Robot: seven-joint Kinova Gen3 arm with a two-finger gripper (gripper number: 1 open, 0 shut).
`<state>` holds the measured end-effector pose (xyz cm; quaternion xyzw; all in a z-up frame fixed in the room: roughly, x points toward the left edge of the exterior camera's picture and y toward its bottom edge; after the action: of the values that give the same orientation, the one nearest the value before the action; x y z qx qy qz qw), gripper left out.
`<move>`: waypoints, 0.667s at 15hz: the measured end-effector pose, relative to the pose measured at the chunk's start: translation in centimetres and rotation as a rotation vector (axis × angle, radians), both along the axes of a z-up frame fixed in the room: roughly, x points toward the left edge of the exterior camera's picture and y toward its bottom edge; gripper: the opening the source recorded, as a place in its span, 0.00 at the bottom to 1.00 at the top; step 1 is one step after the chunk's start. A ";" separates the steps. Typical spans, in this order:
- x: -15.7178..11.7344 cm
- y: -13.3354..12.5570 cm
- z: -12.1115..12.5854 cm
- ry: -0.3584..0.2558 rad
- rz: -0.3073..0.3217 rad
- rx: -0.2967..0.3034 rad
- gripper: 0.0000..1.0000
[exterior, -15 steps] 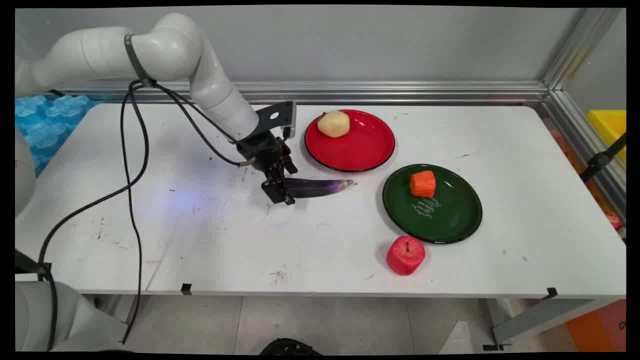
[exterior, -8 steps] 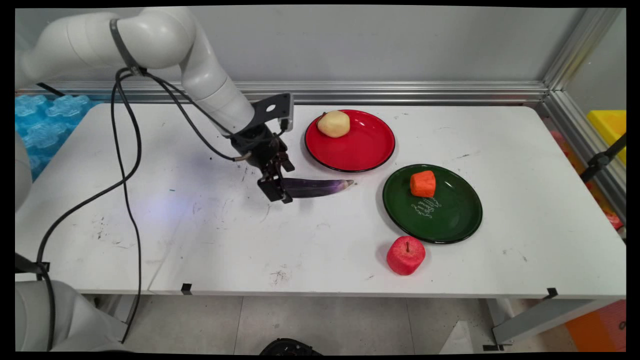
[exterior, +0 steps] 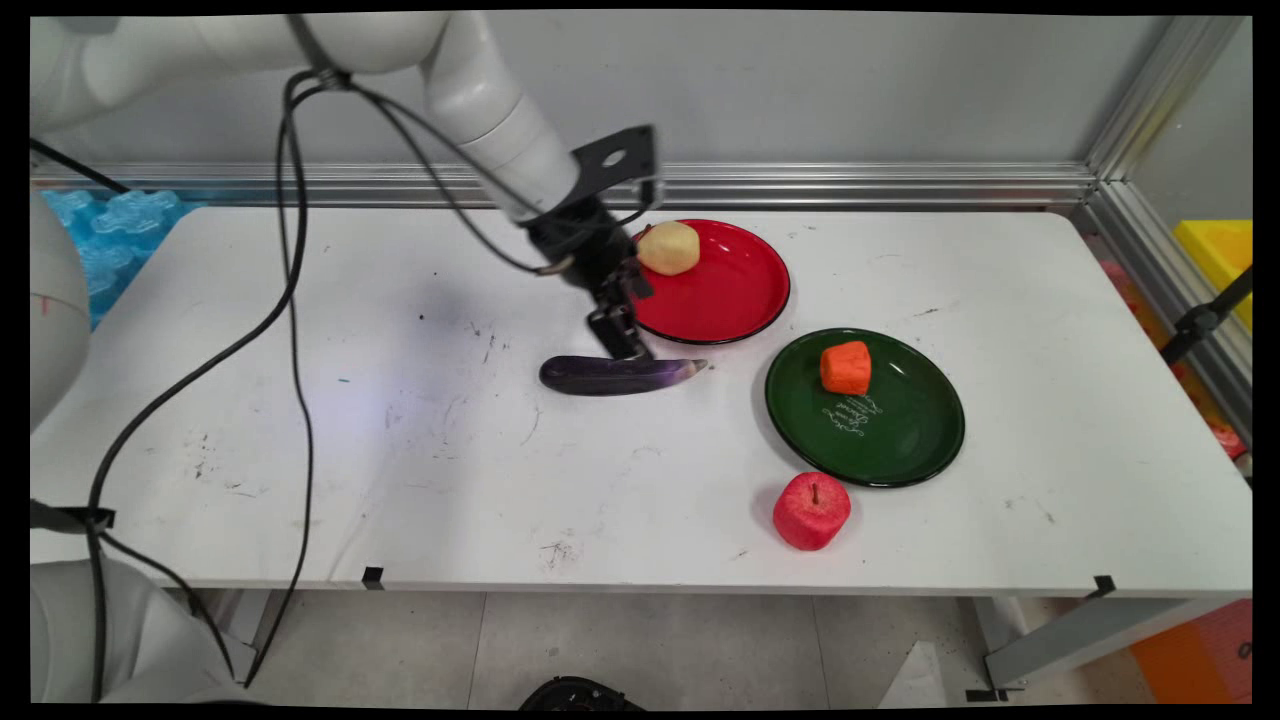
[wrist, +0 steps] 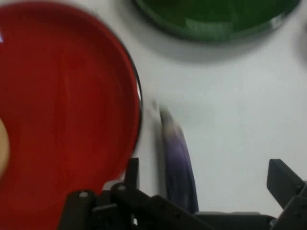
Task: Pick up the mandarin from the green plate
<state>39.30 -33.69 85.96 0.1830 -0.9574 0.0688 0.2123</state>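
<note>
A dark purple eggplant (exterior: 615,375) lies flat on the white table (exterior: 500,480), its pale tip pointing right. My gripper (exterior: 618,332) hangs well above the eggplant's middle, at the near-left rim of the red plate (exterior: 740,300). In the hand view the gripper (wrist: 204,167) is open, nothing is held, and the eggplant (wrist: 177,153) lies below between the fingers, closer to the left one. The red plate (wrist: 62,120) fills the left of the hand view. A yellowish potato (exterior: 668,247) sits on that plate just behind the gripper.
A green plate (exterior: 900,440) holding an orange carrot chunk (exterior: 846,367) lies right of the eggplant; the green plate (wrist: 216,19) also shows in the hand view. A red apple (exterior: 811,511) stands near the table's front edge. Black cables (exterior: 290,300) hang over the table's left.
The gripper has left the eggplant's left end, risen and swung right toward the red plate. The eggplant stays on the table, its left end now uncovered.
</note>
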 end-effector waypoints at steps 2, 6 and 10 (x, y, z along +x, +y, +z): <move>-2.3 -1.2 1.2 0.015 -0.008 -0.030 1.00; -6.4 -3.1 2.4 0.039 -0.023 -0.075 1.00; -10.7 -5.0 2.1 0.056 -0.032 -0.113 1.00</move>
<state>28.64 -38.67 88.06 0.1573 -0.9485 0.1140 0.2501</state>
